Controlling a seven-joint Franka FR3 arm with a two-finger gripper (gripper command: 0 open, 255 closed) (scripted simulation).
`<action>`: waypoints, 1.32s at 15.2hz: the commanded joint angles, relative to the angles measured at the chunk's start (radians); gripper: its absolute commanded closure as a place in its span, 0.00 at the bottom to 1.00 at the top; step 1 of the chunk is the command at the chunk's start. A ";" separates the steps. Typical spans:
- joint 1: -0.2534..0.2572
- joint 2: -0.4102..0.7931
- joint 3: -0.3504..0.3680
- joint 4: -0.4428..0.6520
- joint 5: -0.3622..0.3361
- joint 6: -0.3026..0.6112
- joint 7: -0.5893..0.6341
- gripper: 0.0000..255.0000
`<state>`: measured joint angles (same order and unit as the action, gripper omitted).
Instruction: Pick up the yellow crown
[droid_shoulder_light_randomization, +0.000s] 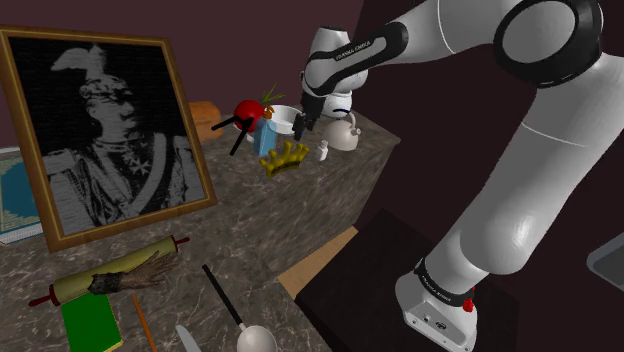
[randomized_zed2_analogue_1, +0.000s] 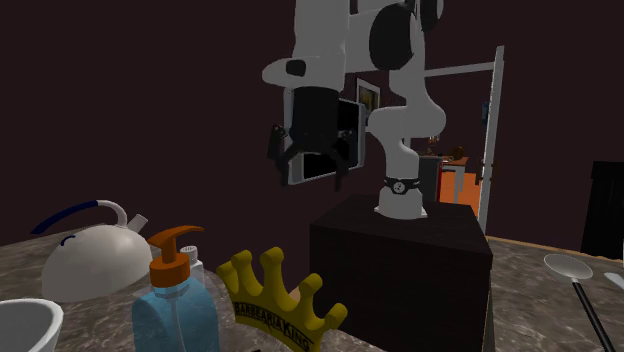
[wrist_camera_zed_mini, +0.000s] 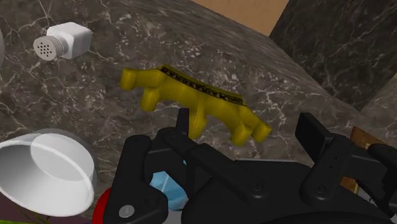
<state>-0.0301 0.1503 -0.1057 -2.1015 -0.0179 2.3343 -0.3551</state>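
Above the marbled desk, an empty hand hangs wide open.
Below it the yellow crown sits on the desk, untouched, just beside a blue soap bottle and near a small white shaker.

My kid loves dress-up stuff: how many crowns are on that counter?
1. The yellow crown lies on the marbled counter, beside the blue soap bottle and near the small white shaker. Another could be hidden behind the big framed portrait.
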 joint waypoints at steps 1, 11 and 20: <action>-0.006 0.097 -0.002 0.069 0.002 0.023 -0.018 0.00; -0.028 0.353 0.000 0.251 0.000 0.085 -0.058 0.00; -0.029 0.385 0.002 0.250 0.002 0.119 -0.056 1.00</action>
<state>-0.0589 0.5353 -0.1038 -1.8517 -0.0160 2.4531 -0.4115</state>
